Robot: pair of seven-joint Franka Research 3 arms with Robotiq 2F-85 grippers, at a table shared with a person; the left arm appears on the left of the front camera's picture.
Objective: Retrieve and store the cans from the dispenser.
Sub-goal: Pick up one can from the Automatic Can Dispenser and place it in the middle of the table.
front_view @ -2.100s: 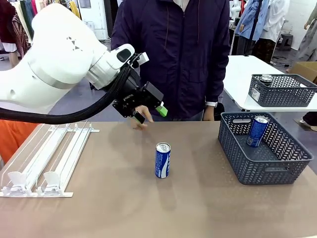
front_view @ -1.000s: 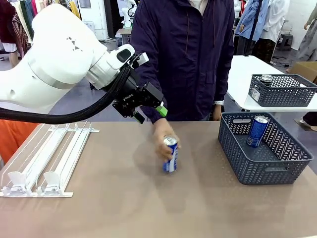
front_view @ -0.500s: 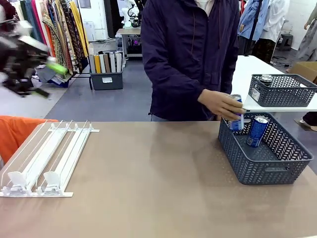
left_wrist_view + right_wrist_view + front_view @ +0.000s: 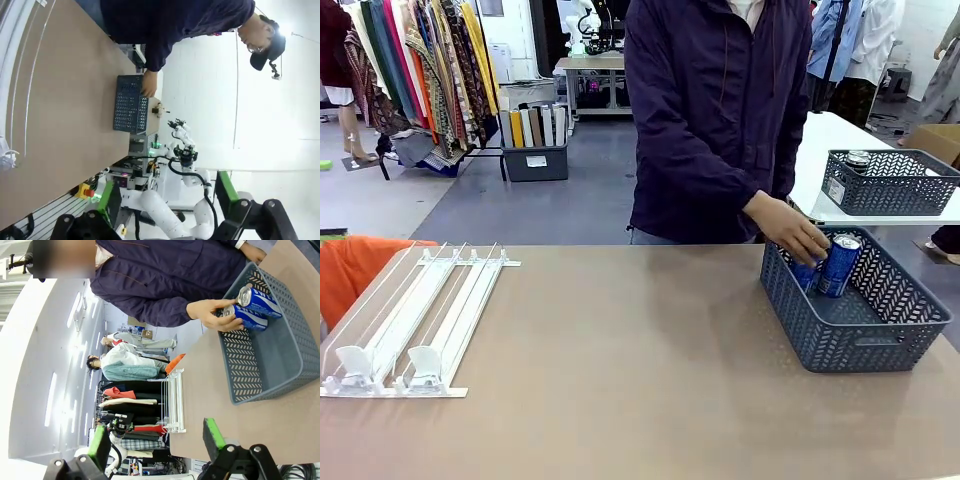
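Storing cans, last step | surface by the basket bare; dispenser well left of it, lanes empty | person's hand lowers one blue can beside another inside the basket | our left hand and right hand both wide, holding nothing | next we judge: wait.

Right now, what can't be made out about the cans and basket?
- Held can: print covered by the person's hand, front view.
- Near basket: floor behind its front wall, front view.
- Far basket: contents past one silver top too small.
- Basket, left wrist view: cans too small.
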